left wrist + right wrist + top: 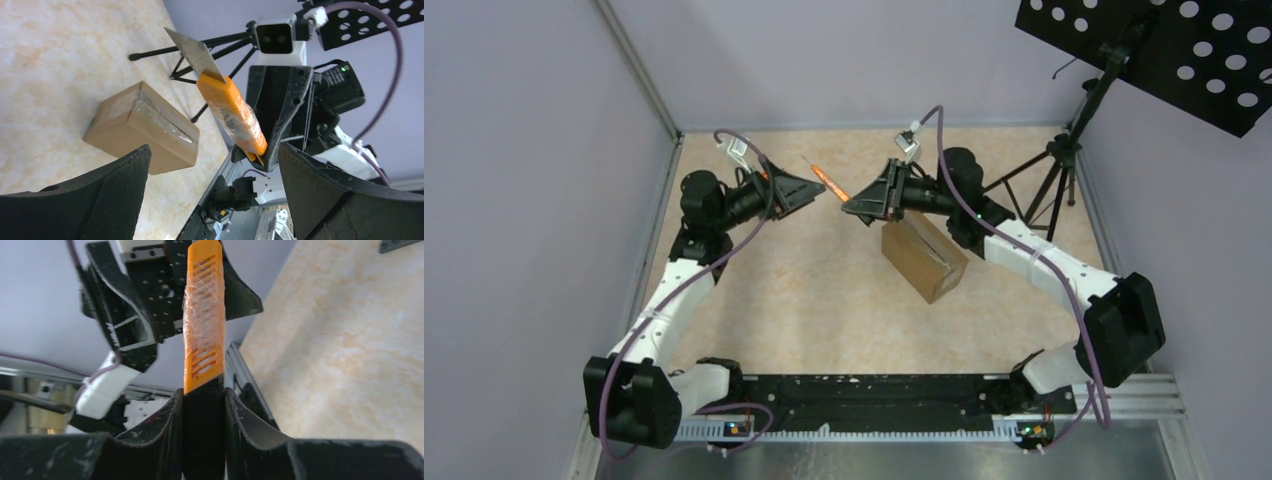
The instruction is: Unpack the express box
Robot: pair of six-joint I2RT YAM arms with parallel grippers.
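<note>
Our right gripper point(856, 208), pinching an orange plastic knife point(831, 183), hangs over the far end of the small brown cardboard box point(924, 258) lying diagonally; our left gripper point(814, 190) stands spread.

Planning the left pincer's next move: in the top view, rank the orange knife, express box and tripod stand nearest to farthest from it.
1. orange knife, right beside the open left pincer, gripped by the right pincer.
2. express box, lower right of centre.
3. tripod stand, far right.
</note>
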